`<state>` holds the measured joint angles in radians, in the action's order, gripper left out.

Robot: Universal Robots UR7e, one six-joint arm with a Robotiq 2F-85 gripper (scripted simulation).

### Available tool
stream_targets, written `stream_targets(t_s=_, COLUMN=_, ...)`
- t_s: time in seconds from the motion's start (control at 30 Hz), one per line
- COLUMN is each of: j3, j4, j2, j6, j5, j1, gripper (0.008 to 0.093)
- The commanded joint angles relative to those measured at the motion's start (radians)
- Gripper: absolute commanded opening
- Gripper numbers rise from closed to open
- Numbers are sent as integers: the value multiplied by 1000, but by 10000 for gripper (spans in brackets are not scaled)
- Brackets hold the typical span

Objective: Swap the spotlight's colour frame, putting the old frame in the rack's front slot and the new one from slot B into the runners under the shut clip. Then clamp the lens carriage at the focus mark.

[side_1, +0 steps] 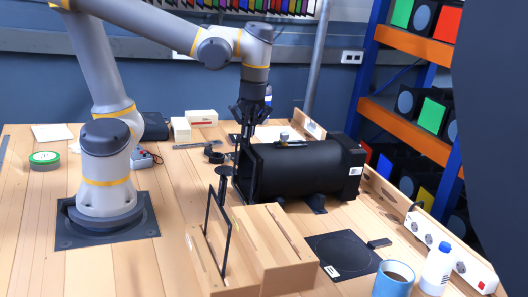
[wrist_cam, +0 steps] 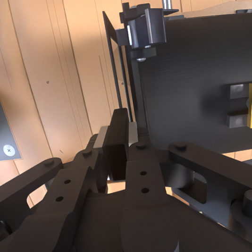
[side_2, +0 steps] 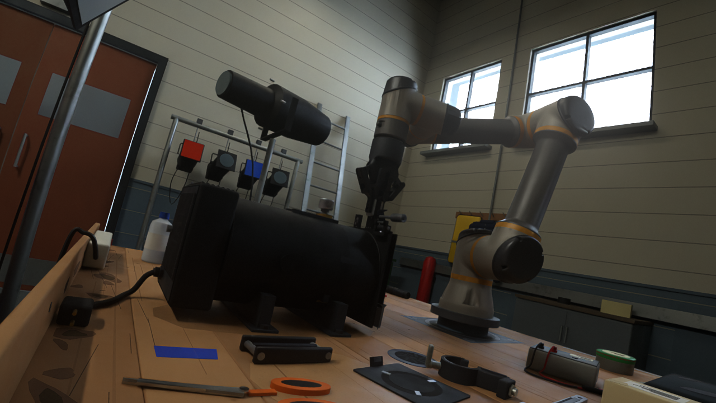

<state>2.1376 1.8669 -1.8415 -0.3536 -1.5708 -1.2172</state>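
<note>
A black colour frame stands in the runners on the front of the black spotlight. The frame's top tab is held in my closed gripper, which hangs straight down over the spotlight's front. The clip sits on the front's top edge, further along from the tab. Another black frame stands upright in the front slot of the wooden rack. The rack's other slots hold nothing. The lens carriage knob stands on the slot along the spotlight's top.
The robot base stands left of the spotlight. A black mat, a blue cup, a white bottle and a power strip lie at the right. Small tools, boxes and a green tape roll lie behind.
</note>
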Motion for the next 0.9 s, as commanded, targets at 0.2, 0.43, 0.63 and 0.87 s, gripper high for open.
stream_targets(t_s=0.2, j3=0, j4=-1, j2=0, j6=0, j5=-1, j1=0, gripper=80)
stream_targets(t_s=0.43, j3=0, j4=-1, j2=0, j6=0, j5=0, j1=0, gripper=80)
stream_targets(t_s=0.63, j3=0, j4=0, j2=0, j6=0, j5=0, j1=0, gripper=150)
stream_targets(t_s=0.87, j3=0, j4=0, j2=0, j6=0, j5=0, j1=0, gripper=290)
